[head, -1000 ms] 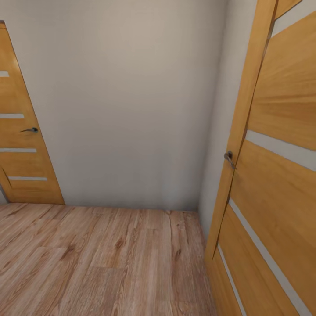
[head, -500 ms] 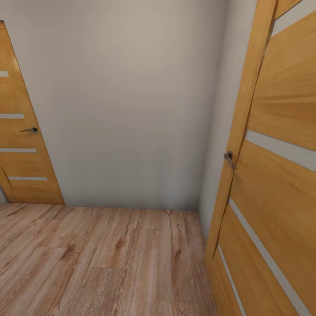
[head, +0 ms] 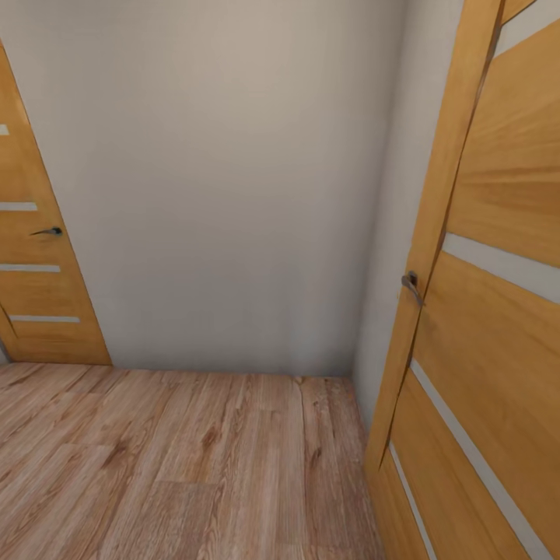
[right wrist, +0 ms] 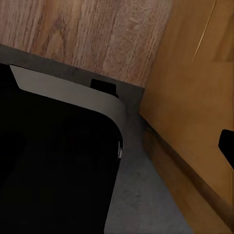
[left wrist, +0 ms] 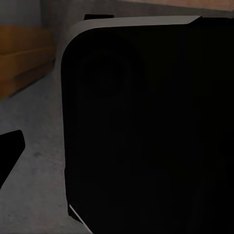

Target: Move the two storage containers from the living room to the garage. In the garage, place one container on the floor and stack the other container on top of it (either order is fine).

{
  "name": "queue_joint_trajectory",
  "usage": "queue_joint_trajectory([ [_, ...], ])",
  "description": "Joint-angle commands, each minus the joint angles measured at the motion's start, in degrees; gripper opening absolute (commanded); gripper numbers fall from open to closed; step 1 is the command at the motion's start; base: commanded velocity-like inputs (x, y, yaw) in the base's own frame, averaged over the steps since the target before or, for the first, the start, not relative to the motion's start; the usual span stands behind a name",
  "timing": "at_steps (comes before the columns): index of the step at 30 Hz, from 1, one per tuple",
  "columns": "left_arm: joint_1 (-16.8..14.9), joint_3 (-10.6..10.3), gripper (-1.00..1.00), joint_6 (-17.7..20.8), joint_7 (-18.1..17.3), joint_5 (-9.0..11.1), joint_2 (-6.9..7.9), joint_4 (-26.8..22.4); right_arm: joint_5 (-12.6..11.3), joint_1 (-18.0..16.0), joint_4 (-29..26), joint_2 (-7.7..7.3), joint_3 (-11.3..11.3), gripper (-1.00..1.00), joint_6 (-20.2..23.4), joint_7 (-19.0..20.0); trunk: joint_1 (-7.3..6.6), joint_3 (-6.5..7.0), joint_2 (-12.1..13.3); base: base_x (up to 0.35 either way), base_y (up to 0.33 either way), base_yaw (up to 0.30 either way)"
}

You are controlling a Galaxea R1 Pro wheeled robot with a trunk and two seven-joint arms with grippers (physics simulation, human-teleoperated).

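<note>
Ahead of me, a plain white wall (head: 233,194) meets light wood plank floor (head: 179,467) between two orange slatted wooden doors (head: 490,311). Whether my claws are clenched, I cannot tell.

Head view: soft, even light, sharp throughout; faint shading in the wall (head: 233,194) corner, door (head: 498,311) edges leaning outward. Both wrist views dim, slightly blurred, large areas near-black.

Two slatted wooden doors, a left door (head: 35,257) and a right door (head: 490,311), each with one handle.
</note>
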Motion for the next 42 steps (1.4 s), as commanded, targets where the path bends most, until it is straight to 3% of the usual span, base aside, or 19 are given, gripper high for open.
queue_joint_trajectory([
  [1,-0.03,0.11,1.0,-0.12,-0.06,0.06,0.0,0.03,-0.36,-0.03,0.09,0.03,0.44,1.0,-0.2,-0.04,0.0,-0.06,-0.03,0.023,0.0,0.0],
  [22,-0.03,0.11,1.0,-0.12,-0.08,0.06,0.0,0.06,-0.31,-0.03,0.09,0.03,0.44,1.0,-0.2,-0.04,0.0,-0.06,-0.03,0.016,-0.009,0.0],
  [42,-0.03,0.02,1.0,-0.12,-0.09,0.06,0.08,0.07,-0.1,-0.03,0.09,0.03,0.44,1.0,-0.19,-0.04,0.0,-0.06,-0.03,0.173,0.0,0.0],
])
